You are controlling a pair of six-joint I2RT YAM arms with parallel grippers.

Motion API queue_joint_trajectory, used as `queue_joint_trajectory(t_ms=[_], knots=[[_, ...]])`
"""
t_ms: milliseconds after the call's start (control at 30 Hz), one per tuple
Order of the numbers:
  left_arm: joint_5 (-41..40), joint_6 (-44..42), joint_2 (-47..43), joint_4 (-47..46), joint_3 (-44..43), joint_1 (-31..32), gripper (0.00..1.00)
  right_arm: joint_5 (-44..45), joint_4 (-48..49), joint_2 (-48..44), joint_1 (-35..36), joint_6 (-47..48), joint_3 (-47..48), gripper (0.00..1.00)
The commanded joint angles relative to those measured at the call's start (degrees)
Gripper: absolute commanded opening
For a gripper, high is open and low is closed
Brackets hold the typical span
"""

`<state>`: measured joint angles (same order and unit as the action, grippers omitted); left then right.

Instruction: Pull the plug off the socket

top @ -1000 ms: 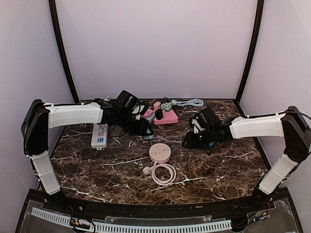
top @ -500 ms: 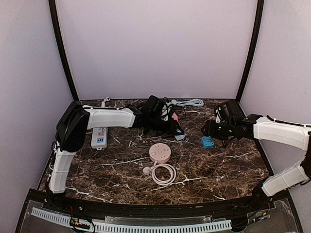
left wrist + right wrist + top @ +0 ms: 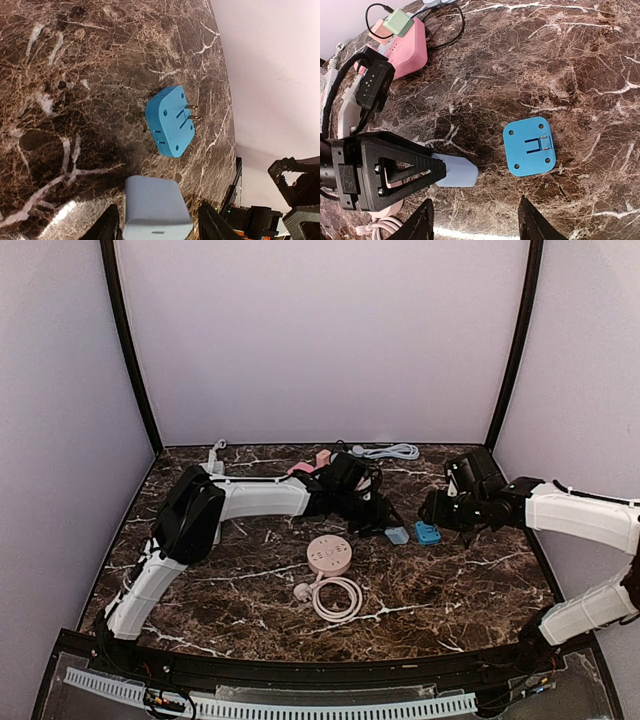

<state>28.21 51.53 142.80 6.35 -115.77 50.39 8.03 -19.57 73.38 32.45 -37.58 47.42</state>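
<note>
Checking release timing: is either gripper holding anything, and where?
Nothing looks gripped: left gripper straddles the pale blue block, slim gaps at both sides; right gripper open, blue plug adapter lying free.

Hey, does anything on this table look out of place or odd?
Yes. The blue plug adapter lies loose on the marble table, flat on its back with its prongs pointing up, away from the pink power strip. A pale blue charger lies beside it, inside the open left tool.

No legible text; markings on round pink socket (image 3: pixel 328 555) unreadable.
</note>
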Motion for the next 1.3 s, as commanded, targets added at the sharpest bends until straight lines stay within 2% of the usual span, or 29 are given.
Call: queue_joint_trajectory(t_ms=[0, 233, 433, 733, 967, 1133, 1267], knots=[[0.0, 0.9, 0.0, 1.3, -3.2, 0.4, 0.54, 0.6, 0.2, -1.1, -0.3, 0.1, -0.5, 0.54], [-1.1, -1.1, -0.7, 3.2, -3.3, 0.6, 0.59, -0.1, 0.7, -0.6, -0.3, 0.5, -0.7, 0.55], [-3.6, -6.7, -4.5, 6.6, -3.8, 0.5, 0.60, -1.1, 1.9, 0.6, -0.3, 1.8, -0.5, 0.57], [-17.0, -22.4, -13.0, 21.2, -4.2, -2.4, 0.61, -1.6, 5.0, 1.9, -0.3, 2.6, -0.3, 0.66], [-24.8, -32.7, -13.4, 29.0, -9.0, -7.1, 0.60, -2.8, 5.4, 4.1, -0.3, 3.7, 1.4, 0.73], [-25.1, -37.1, -12.1, 29.4, -11.5, -10.6, 0.60, -4.8, 6.8, 4.1, -0.3, 4.1, 1.4, 0.76], [-22.0, -41.4, -10.1, 27.8, -13.7, -12.5, 0.59, -6.5, 6.8, 4.6, -0.3, 4.3, 1.8, 0.76]])
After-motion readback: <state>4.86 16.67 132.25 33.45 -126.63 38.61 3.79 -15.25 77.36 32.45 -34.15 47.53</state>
